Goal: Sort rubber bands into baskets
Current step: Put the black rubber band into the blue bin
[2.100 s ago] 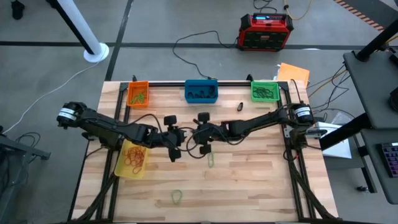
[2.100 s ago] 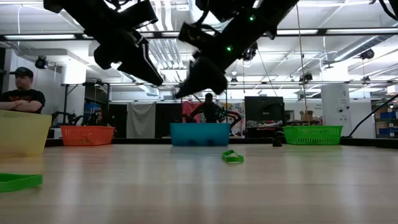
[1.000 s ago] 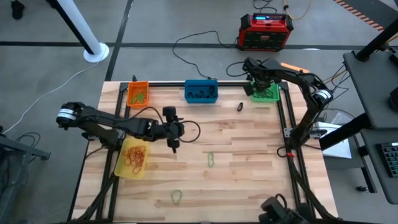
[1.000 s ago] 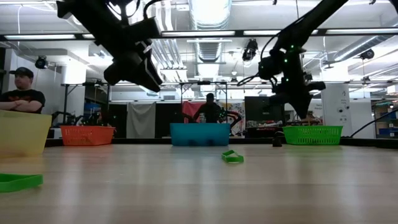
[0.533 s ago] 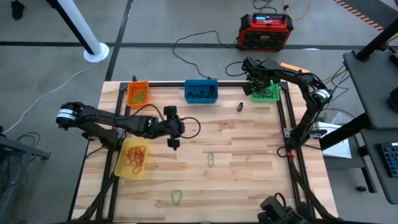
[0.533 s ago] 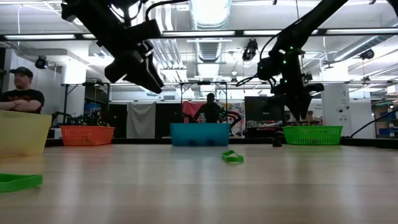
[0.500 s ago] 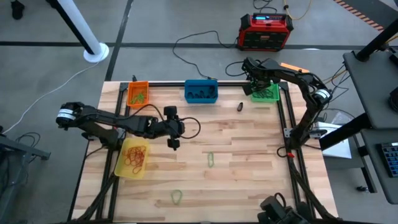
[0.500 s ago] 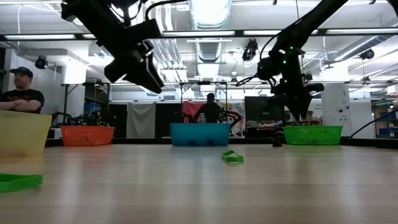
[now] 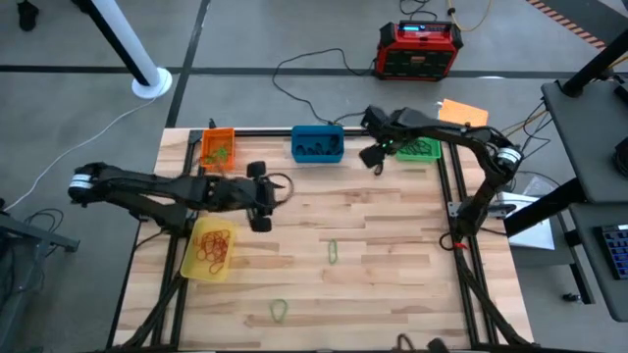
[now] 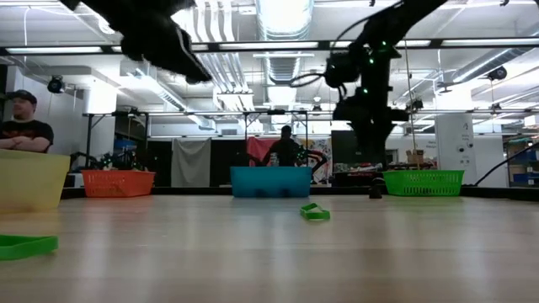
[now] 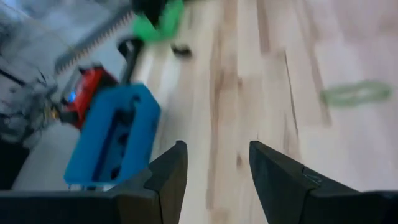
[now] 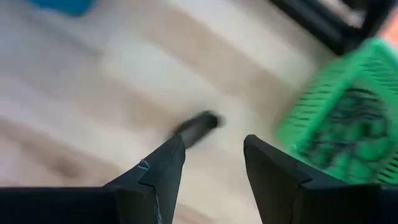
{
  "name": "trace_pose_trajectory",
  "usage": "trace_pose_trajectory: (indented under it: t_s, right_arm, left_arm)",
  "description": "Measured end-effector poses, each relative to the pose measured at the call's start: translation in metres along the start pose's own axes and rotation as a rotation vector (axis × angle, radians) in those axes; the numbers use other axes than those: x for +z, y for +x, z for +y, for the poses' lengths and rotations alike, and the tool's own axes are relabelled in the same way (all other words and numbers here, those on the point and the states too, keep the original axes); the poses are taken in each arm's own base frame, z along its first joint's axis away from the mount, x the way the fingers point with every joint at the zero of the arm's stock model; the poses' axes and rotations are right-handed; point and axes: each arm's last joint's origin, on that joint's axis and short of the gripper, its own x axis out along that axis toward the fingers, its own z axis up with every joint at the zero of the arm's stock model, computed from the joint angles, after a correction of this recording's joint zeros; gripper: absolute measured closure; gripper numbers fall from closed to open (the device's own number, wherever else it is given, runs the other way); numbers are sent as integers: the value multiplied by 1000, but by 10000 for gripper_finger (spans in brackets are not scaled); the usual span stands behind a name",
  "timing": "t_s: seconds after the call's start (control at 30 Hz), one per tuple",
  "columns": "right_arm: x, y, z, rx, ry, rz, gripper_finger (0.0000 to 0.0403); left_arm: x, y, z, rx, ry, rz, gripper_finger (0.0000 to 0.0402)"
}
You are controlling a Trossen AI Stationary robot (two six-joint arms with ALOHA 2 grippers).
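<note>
From above, most of the sorting looks done. The small orange plastic basket (image 9: pixel 218 149), the blue plastic basket (image 9: pixel 317 144) and the green plastic basket (image 9: pixel 419 147) stand along the far edge of the wooden table (image 9: pixel 392 265), each with bands inside, and the translucent yellow basket (image 9: pixel 209 248) at the near left holds red-brown loops. Two thin green rubber bands are left on the boards — one mid-table (image 9: pixel 334 252), one near the front edge (image 9: pixel 280 311). The left gripper (image 9: pixel 260 221) hangs beside the yellow basket; the right gripper (image 9: pixel 372 156) is between the blue and green baskets.

At table height, both loose green bands lie flat (one mid-table (image 10: pixel 314 212), one at the near left (image 10: pixel 25 245)).

The left wrist view shows its jaws spread and empty.

The right wrist view shows the same — jaws apart, nothing held, over a small dark object (image 12: pixel 196 126) beside the green basket.
</note>
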Motion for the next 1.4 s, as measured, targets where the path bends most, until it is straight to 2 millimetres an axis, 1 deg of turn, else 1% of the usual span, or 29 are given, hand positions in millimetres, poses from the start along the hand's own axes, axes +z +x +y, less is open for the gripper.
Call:
trace_pose_trajectory:
  t_s: [0.1, 0.23, 0.37, 0.53, 0.7, 0.87, 0.97, 1.1, 1.3, 1.4]
  right_arm:
    - [-8, -1, 24, 18, -20, -3, 241]
    - [-14, 0, 43, 14, 34, -16, 240]
    - [-17, 5, 48, 4, 136, -2, 240]
    - [-16, 19, 45, -27, 235, 38, 240]
    - [-15, 32, 39, -41, 293, 85, 241]
    - [-17, 44, 28, -60, 347, 126, 241]
    - [-17, 52, 22, -47, 371, 116, 241]
    - [-16, 63, 20, 18, 376, 81, 241]
    - [-24, 77, 9, 4, 409, 98, 241]
    - [-29, 85, 7, 5, 409, 92, 241]
  left_arm:
    - [-3, -22, 8, 24, -41, -115, 245]
    - [-13, -46, 16, 54, -88, -230, 245]
    - [-22, -62, 21, 80, -114, -326, 245]
    - [-31, -72, 23, 95, -117, -375, 245]
    - [-36, -75, 22, 99, -115, -383, 245]
    - [-43, -69, 18, 93, -103, -356, 245]
    - [-46, -66, 16, 88, -96, -339, 245]
    - [-46, -65, 16, 89, -97, -342, 245]
    - [-45, -65, 16, 91, -100, -349, 245]
    - [-45, -64, 16, 91, -100, -348, 245]
